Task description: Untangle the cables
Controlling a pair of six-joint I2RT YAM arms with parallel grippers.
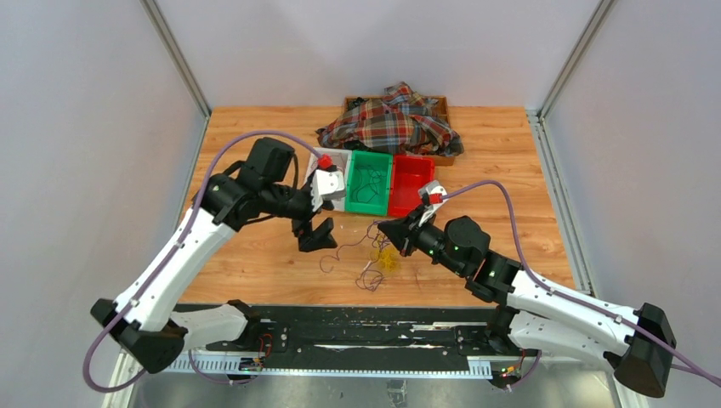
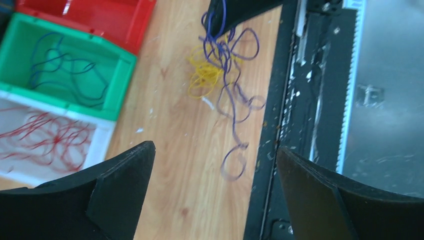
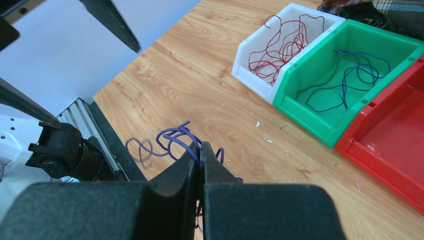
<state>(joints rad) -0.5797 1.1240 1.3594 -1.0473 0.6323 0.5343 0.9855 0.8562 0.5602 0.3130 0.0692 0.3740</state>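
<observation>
Cables (image 2: 223, 52): thin wiry loops in clamped right end effector (image 3: 201, 147); left end effector (image 2: 215, 148) apart.

On the wooden table (image 1: 263, 263) we saw a white bin (image 3: 250, 70), a green bin (image 3: 300, 112) and a red bin (image 3: 395, 140) touching in a row, a plaid cloth (image 1: 391, 126) behind them. Nearer lay a yellow cable bundle (image 2: 202, 77) tangled with a purple cable (image 2: 220, 50).

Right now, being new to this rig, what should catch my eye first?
A purple-and-yellow cable tangle lies near the front edge of the table, the right claw shut on its purple cable. Behind stand a white bin holding red cables, a green bin and a red bin.
</observation>
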